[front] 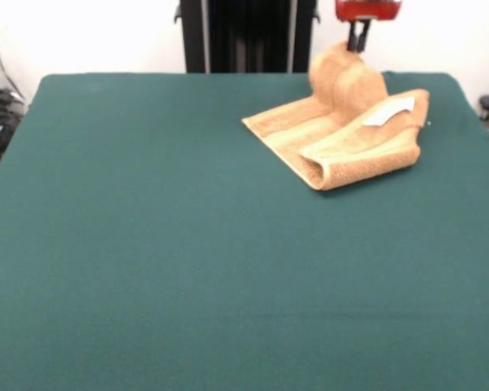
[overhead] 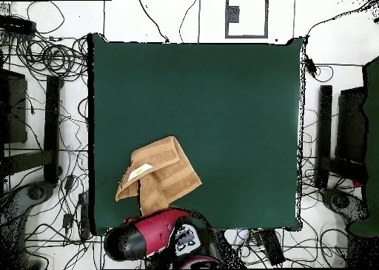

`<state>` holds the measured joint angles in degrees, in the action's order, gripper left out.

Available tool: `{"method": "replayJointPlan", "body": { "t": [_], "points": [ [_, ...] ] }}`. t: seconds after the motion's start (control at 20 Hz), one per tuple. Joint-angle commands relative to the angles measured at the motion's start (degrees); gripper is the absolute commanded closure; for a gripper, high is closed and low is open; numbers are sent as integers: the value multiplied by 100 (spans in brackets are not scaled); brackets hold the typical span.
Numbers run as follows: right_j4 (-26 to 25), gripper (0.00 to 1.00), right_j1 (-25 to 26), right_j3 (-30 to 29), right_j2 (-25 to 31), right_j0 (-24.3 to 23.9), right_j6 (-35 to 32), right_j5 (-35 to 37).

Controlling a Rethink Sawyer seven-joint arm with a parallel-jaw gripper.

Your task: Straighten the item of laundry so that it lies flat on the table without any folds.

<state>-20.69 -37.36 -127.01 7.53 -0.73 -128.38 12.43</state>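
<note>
The orange-tan towel (front: pixel 342 138) lies folded over itself at the table's far right in the front view. Its white label (front: pixel 389 114) faces up on a doubled flap. One part of the towel rises in a peak to my gripper (front: pixel 357 45), whose dark fingers are shut on the top of that peak. In the overhead view the towel (overhead: pixel 159 174) lies near the table's bottom left edge, with the label (overhead: pixel 139 172) on its left flap. The red arm (overhead: pixel 148 236) covers the gripper there. The green table (front: pixel 187 244) spreads wide around the towel.
The robot's black pedestal (front: pixel 248 37) stands behind the table's far edge. Cables and black stands (overhead: pixel 52 126) lie on the floor around the table (overhead: pixel 222 97) in the overhead view.
</note>
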Motion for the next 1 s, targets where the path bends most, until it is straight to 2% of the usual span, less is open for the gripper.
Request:
{"method": "replayJointPlan", "body": {
  "t": [0.05, 0.4, 0.45, 0.7, 1.0],
  "points": [
    [-235, 100, 1013, 628, 4, 293, -472, -897],
    [-377, 100, 1769, 1066, -207, 532, -481, -1623],
    [-367, 100, 2024, 1235, -274, 670, -439, -1566],
    [-343, 100, 2184, 1342, -196, 673, -253, -1277],
    [-232, 100, 2192, 1564, -286, 800, 90, -103]
  ]
}}
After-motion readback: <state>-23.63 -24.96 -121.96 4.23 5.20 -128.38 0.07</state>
